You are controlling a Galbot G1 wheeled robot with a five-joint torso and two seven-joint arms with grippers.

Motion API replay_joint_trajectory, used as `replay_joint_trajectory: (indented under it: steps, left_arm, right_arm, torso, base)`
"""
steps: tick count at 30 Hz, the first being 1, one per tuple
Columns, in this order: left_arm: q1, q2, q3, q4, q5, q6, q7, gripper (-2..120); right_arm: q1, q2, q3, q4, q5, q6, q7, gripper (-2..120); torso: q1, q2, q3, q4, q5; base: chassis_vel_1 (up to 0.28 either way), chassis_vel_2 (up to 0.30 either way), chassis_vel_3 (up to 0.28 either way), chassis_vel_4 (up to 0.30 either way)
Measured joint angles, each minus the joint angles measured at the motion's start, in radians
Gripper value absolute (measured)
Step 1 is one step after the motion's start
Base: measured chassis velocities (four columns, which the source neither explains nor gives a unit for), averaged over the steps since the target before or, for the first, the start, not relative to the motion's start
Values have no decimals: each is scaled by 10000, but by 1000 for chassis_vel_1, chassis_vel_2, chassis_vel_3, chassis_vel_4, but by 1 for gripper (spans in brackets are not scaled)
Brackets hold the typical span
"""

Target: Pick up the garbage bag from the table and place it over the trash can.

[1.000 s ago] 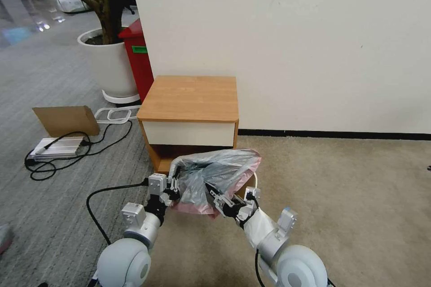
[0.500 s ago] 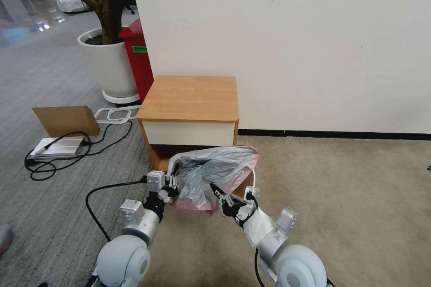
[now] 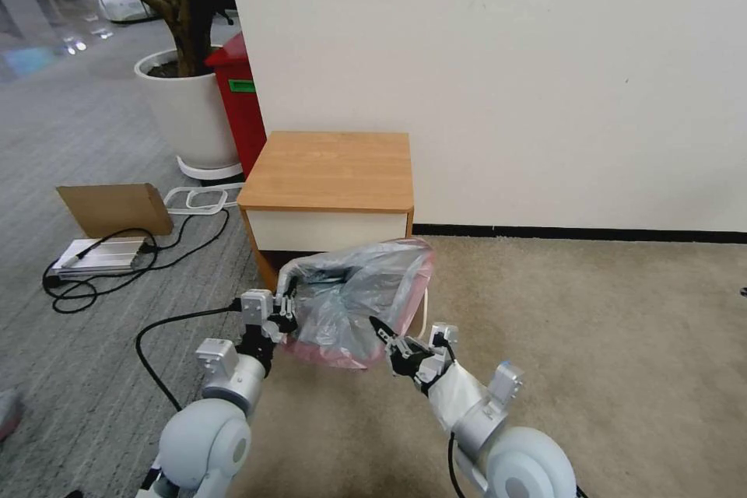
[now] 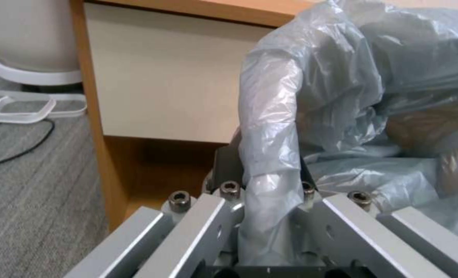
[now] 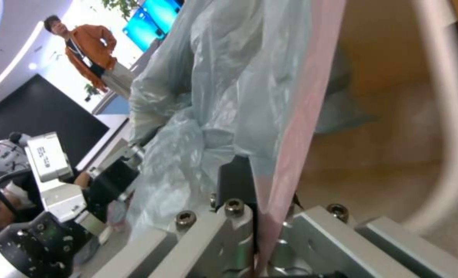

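Garbage bag [image 3: 354, 303], lower centre of frame: flimsy, light, slippery film. Left gripper [image 3: 282, 317] and right gripper [image 3: 387, 338] both pinch its rim; that edge looks the best hold.

Grey pink-edged garbage bag [image 3: 354, 303] stretched open before table [image 3: 331, 171].

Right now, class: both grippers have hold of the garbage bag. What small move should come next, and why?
Probably draw the two grippers a little farther apart. The left gripper and right gripper each pinch an edge of the garbage bag, held in front of the table, yet its plastic still sags crumpled between them. The trash can's rim peeks out behind, so the mouth likely needs widening first.
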Motion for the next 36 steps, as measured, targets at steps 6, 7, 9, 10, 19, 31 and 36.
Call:
replay_joint_trajectory:
  steps: [6,7,9,10,19,31,36]
  left_arm:
    - [-120,5,-191,33,-341,87,-47,3]
    - [-185,12,-272,34,-525,142,-82,3]
    - [-209,18,-312,34,-627,168,-103,3]
    - [-215,22,-344,29,-745,208,-122,3]
    - [-143,47,-422,-144,-1402,458,-243,3]
    - [-167,43,-449,-156,-2029,730,-420,3]
    - [-219,46,-448,-40,-2035,730,-425,3]
  right_arm:
    - [-189,-360,390,243,52,43,-58,0]
    - [-295,-494,510,324,52,78,-107,0]
    - [-327,-541,555,333,48,100,-124,0]
    - [-338,-568,588,333,27,119,-148,0]
    - [-338,-646,688,-29,-459,252,-367,0]
    - [-409,-883,977,-156,-737,396,-435,33]
    - [-457,-914,967,152,-732,399,-439,53]
  torso:
    - [0,-1,0,0,0]
    - [0,0,0,0,0]
    - [0,0,0,0,-1]
    - [0,-1,0,0,0]
    - [0,-1,-1,0,0]
    - [0,0,0,0,0]
    - [0,-1,0,1,-3]
  base:
    - [0,0,0,0]
    - [0,0,0,0]
    - [0,0,0,0]
    - [0,0,0,0]
    - [0,0,0,0]
    - [0,0,0,0]
    - [0,0,0,0]
